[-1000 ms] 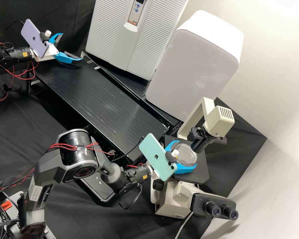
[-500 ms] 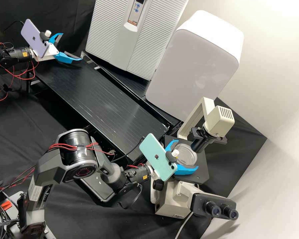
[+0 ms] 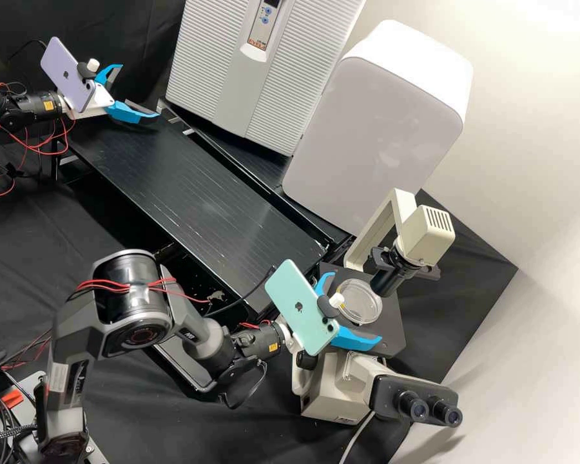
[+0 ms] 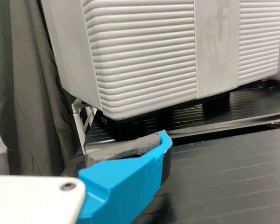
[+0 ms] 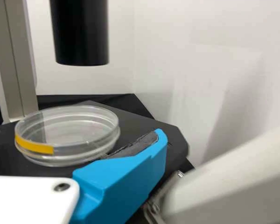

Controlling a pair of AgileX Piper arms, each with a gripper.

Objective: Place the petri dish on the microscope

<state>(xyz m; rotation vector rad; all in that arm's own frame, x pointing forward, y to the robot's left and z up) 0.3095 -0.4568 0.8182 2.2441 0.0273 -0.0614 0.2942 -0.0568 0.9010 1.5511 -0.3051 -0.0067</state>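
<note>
In the high view my right gripper (image 3: 357, 305) is open at the microscope's stage, its fingers on either side of the near part of the clear petri dish (image 3: 367, 308). The dish lies flat on the black stage (image 3: 390, 343), beside the dark condenser tube. My left gripper (image 3: 140, 91) stands open and holds nothing over the bench's far-left end. From the right wrist, the dish (image 5: 67, 126) shows a yellow strip on its side, near one blue finger of my right gripper (image 5: 78, 135). In the left wrist view my left gripper (image 4: 79, 130) has its fingers wide apart.
The microscope's lamp arm (image 3: 393, 212) and condenser tube (image 3: 388, 281) rise beside the dish; its eyepieces (image 3: 432, 409) face the front right. A ribbed grey device (image 3: 238, 77) and a white box (image 3: 374, 135) stand behind the black bench (image 3: 193, 200).
My right gripper has opened a little wider, letting go of the dish, and drawn back toward the lower left in the high view. The dish stays on the stage; the left arm is still.
</note>
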